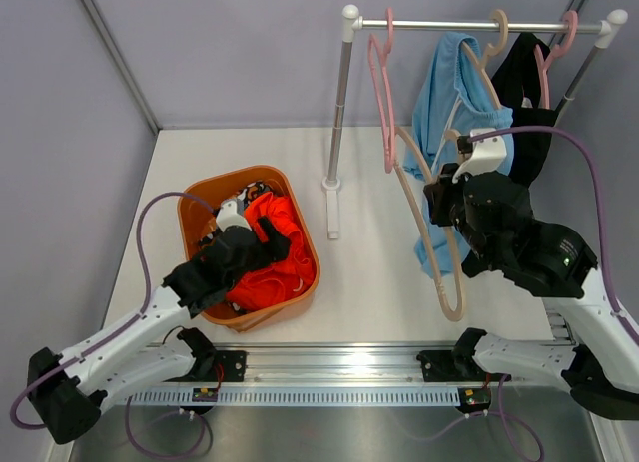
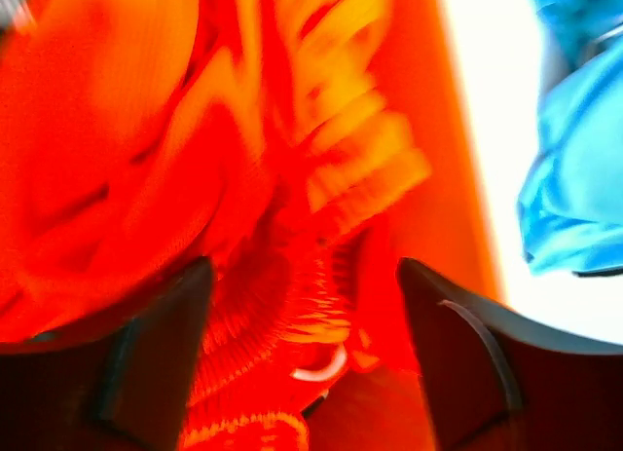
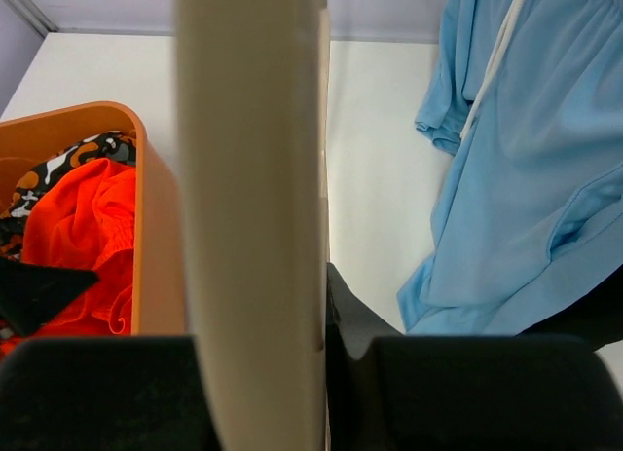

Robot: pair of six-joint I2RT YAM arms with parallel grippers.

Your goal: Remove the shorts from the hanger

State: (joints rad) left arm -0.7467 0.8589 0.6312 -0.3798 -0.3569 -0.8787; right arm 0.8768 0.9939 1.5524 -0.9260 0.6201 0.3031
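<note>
Left jaws stand spread just above bright orange fabric shorts (image 2: 146,178); right jaws pinch a beige plastic hanger (image 3: 253,178).

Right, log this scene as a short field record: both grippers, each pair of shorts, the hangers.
left gripper: open, above the bright orange shorts
right gripper: shut on the beige hanger
bright orange shorts: in the orange basket
camouflage shorts: in the basket, partly under the orange pair
light blue shorts: hanging from the rail, beside the beige hanger
black shorts: hanging at the rail's right end
pink hanger: on the rail, bare
</note>
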